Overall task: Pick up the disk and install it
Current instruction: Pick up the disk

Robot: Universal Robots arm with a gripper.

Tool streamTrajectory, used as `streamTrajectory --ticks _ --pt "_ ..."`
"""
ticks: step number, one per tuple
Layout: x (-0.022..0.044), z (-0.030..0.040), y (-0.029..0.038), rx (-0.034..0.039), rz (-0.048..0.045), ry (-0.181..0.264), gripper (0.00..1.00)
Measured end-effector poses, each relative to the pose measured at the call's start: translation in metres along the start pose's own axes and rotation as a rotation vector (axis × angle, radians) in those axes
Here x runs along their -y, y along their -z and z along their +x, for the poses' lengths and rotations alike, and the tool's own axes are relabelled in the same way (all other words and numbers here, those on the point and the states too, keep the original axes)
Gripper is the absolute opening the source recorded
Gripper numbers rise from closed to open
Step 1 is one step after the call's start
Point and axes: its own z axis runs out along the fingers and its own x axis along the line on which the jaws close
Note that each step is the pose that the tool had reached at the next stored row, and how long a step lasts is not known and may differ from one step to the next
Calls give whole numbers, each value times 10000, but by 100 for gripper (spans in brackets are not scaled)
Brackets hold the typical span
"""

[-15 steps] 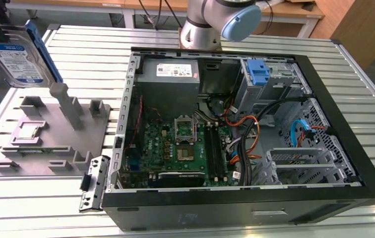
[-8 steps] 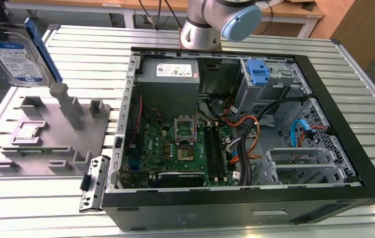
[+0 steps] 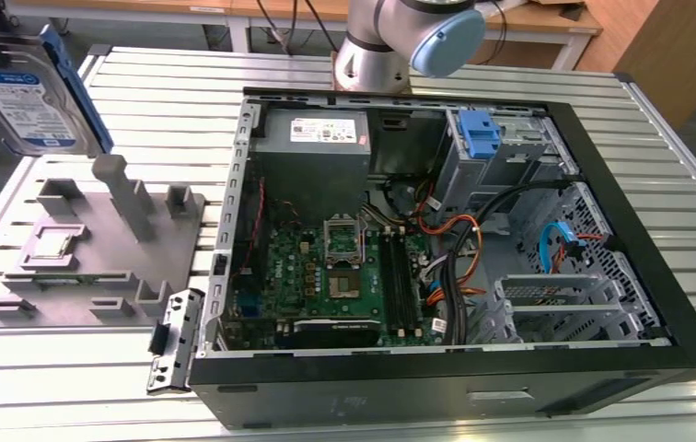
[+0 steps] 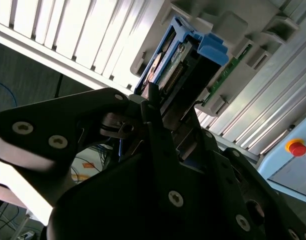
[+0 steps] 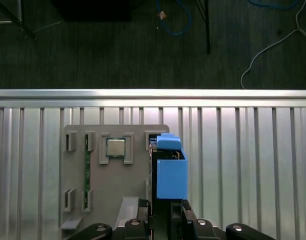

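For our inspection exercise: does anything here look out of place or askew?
The disk hangs in mid-air, clamped in the gripper. A metal strip juts out askew from the computer case, at its near corner on the exterior view's left.

The exterior view looks steeply down at the computer case (image 3: 446,398), grey fixture (image 3: 102,241) at its nine o'clock; both wrist views, close behind the tool (image 5: 163,206), share that fixture.

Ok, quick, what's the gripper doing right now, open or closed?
Gripper: jaws closed on the disk, holding it in the air.
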Motion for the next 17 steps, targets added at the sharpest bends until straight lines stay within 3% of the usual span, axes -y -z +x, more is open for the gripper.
streamTrajectory --ticks 5,17 --pt "-4 -4 81 1 2 0 35" --pt "-3 -4 85 19 0 1 35"
